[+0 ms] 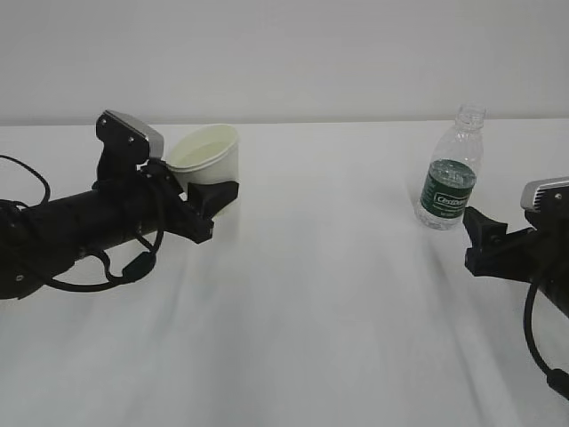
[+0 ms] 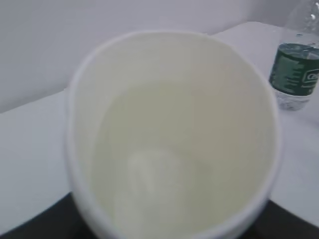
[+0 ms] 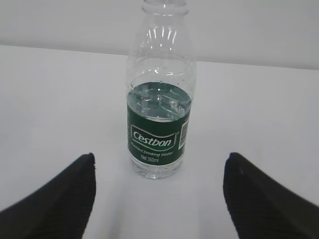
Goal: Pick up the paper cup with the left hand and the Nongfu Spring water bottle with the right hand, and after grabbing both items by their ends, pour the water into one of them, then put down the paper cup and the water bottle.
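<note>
Paper cup clamped at its base by the left hand, fingers part-closed around it; tilted back toward the arm, mouth angled up and toward it, over the white table. Seen from the left wrist, pale cream inside filling almost the whole view, with what looked like liquid pooled low in it, though too blurred to say for sure. Cestbon water bottle stood upright on the table at the right, uncapped, dark green label facing the camera, well apart from the cup. Water visible through the clear wall, its surface level with the label's top edge. Right hand sat low just in front of the bottle, jaws spread wide, gripping nothing; black fingertips flanked the bottle in the wrist view without touching it.
</note>
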Controlling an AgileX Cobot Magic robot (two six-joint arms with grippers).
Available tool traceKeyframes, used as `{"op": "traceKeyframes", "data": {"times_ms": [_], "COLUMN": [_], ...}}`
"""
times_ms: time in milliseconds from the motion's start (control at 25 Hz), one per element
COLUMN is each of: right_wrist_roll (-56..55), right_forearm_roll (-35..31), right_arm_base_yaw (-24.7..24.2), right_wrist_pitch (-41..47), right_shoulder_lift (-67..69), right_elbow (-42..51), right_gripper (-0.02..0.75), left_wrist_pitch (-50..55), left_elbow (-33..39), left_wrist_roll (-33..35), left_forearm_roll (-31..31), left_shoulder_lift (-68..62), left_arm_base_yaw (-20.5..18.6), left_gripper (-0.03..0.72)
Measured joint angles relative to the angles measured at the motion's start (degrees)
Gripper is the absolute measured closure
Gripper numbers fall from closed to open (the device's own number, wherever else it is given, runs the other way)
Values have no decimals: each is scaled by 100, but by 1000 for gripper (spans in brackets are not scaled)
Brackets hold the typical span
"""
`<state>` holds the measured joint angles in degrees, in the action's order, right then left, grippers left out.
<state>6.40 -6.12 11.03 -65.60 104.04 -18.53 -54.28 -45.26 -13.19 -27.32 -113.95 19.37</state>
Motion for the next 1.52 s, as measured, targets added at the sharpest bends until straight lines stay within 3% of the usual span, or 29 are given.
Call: {"op": "traceKeyframes", "data": {"times_ms": [640, 1160, 1520], "right_wrist_roll": [-46, -157, -183], "right_forearm_roll": [25, 126, 214], "right_arm_base_yaw": [0, 0, 0], "right_wrist_pitch": [0, 0, 0], "right_shoulder_lift": [0, -252, -303], "right_elbow": [0, 0, 8], "right_gripper": [143, 144, 143], "left_wrist_pitch": [22, 22, -415], "left_elbow": [0, 0, 0], "left_wrist_roll": [245, 473, 557], "left_forearm_roll": [184, 631, 809], "left_shoulder_lift": [0, 0, -500], "left_arm_base_yaw": [-910, -1313, -1327], "left_gripper": [300, 300, 301]}}
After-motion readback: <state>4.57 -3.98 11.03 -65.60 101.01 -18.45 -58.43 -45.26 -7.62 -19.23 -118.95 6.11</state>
